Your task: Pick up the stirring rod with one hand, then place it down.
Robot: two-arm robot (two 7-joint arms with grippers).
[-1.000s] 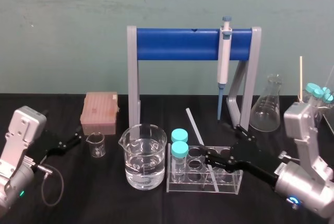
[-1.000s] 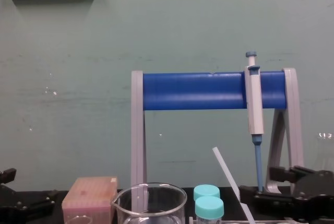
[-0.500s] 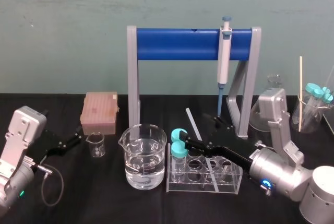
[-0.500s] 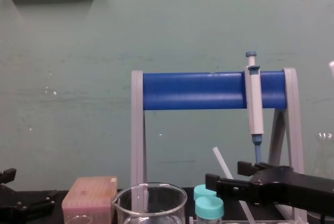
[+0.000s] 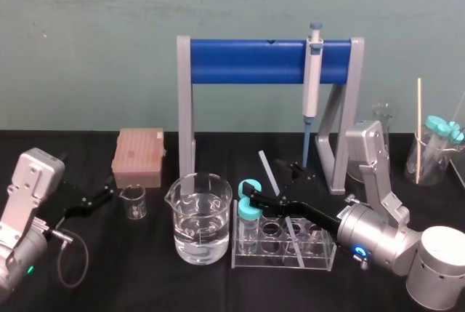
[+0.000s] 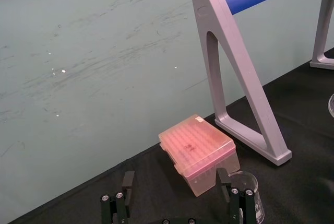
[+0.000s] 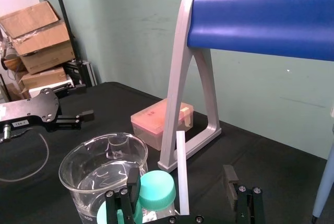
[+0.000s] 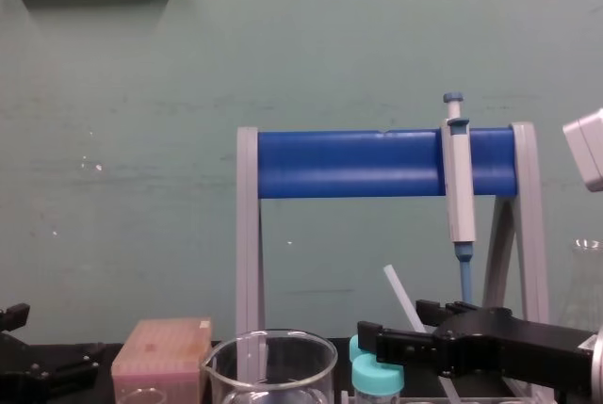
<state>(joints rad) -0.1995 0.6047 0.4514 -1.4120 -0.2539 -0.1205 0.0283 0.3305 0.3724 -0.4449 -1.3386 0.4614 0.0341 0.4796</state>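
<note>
Whitish stirring rod [image 5: 269,174] leans in the rack [image 5: 320,254], right gripper [image 7: 180,182] spread wide around it. Left gripper [image 6: 175,182] rests far left, also spread.

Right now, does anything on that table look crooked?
The stirring rod leans slanted in the tube rack, not upright, between the open fingers of the right gripper. The left gripper sits far left. Nothing looks spilled.

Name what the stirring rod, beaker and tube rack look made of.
The stirring rod: translucent whitish, matte; likely frosted glass or plastic, can't tell which. The beaker: probably clear glass, glossy, water visible through it. The tube rack: clear hard plastic, likely acrylic, flat sheets with bright edges. The open right gripper straddles the rod.
</note>
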